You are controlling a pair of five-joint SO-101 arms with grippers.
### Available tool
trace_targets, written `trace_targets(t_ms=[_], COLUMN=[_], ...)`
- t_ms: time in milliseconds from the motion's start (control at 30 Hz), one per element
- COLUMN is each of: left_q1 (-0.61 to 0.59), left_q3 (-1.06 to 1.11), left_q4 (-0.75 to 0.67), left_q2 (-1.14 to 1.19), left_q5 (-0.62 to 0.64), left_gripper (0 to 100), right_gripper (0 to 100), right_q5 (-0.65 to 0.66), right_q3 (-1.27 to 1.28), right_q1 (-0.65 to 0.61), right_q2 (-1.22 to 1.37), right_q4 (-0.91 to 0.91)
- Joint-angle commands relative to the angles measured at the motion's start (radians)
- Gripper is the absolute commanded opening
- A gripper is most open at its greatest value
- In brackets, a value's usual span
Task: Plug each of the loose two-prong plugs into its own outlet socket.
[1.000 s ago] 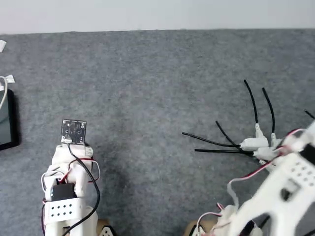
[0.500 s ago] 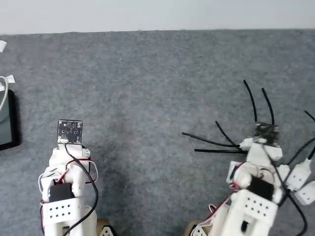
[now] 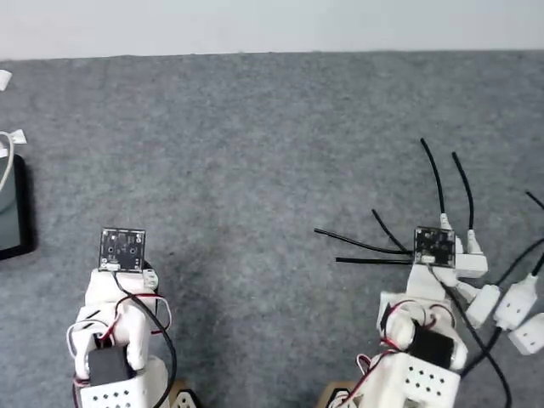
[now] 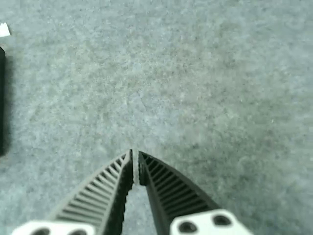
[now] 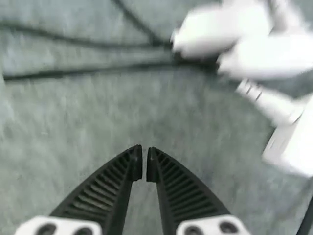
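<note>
the white plugs and sockets are clustered on the right side of the grey mat, with black cords fanned out from them. in the right wrist view a two-prong plug is seen lying just beside the larger white bodies. the right gripper is held near them, its fingers drawn almost together, nothing gripped. the left gripper is held over bare mat, well apart from the plugs, likewise nearly closed and empty.
</note>
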Motion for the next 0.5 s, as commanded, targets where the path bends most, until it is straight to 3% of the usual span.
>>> trace_targets(t_ms=[0,267,467], left_q1=[0.008,0.006,0.000], left_q3=[0.033,0.012,0.025], left_q4=[0.006,0.189,0.195], left_q2=[-0.011,-0.043,-0.043], left_q5=[-0.003,-0.008,-0.008], left_gripper=[2,2,2], right_gripper=[1.8,1.8,1.8], right_q5=[0.008,0.009,0.011], right_q3=[0.000,0.146,0.144], right_q1=[-0.010,-0.001,-0.004], right_q2=[-0.073,-0.300,-0.317], right_q4=[0.096,0.113,0.124])
